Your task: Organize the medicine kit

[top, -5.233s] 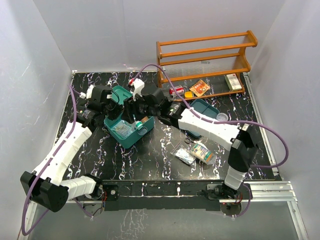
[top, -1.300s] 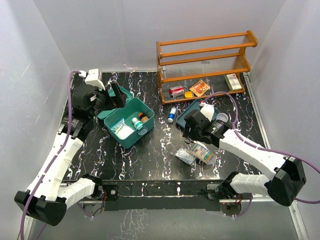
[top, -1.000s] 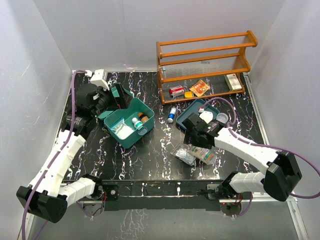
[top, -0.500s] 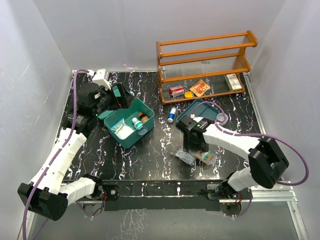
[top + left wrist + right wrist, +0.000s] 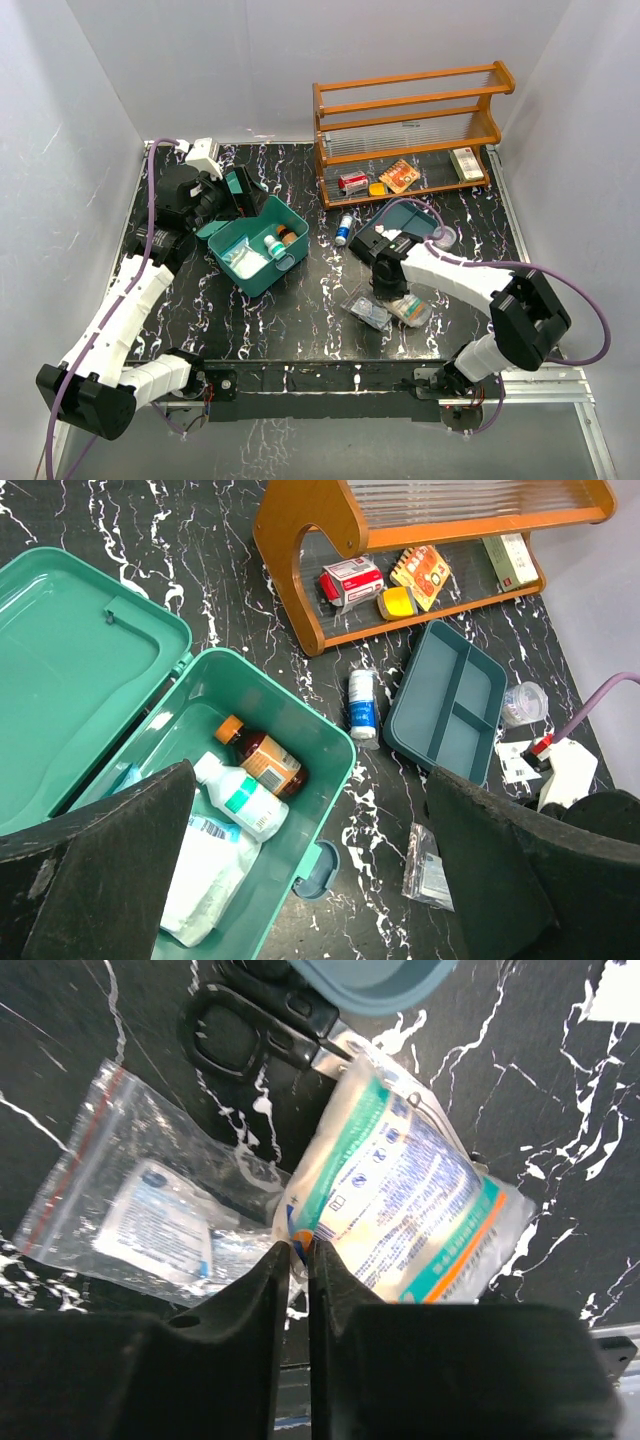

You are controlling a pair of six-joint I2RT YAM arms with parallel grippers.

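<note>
The medicine kit (image 5: 262, 280), a teal-green box, stands open at the left with its lid laid back. Inside the kit (image 5: 300, 832) lie a brown bottle (image 5: 262, 760), a white bottle (image 5: 240, 798) and a white packet (image 5: 205, 880). My left gripper (image 5: 225, 190) hovers open above the kit, empty in the left wrist view (image 5: 308, 780). My right gripper (image 5: 388, 290) is down on the table, right of centre. Its jaws (image 5: 301, 1245) are shut on the corner of a white pouch (image 5: 400, 1200) printed in teal and orange. That pouch (image 5: 408, 308) lies flat.
A clear zip bag (image 5: 140, 1220) lies beside the pouch, black scissors (image 5: 250, 1030) just behind. A dark teal divided tray (image 5: 400, 222), a blue-capped bottle (image 5: 344, 229) and a small clear cup (image 5: 443, 237) sit further back. An orange wooden rack (image 5: 410, 110) holds small boxes at the back right.
My right gripper came down over the packets and closed from open onto the pouch's corner. The left gripper has opened, risen a little and turned.
</note>
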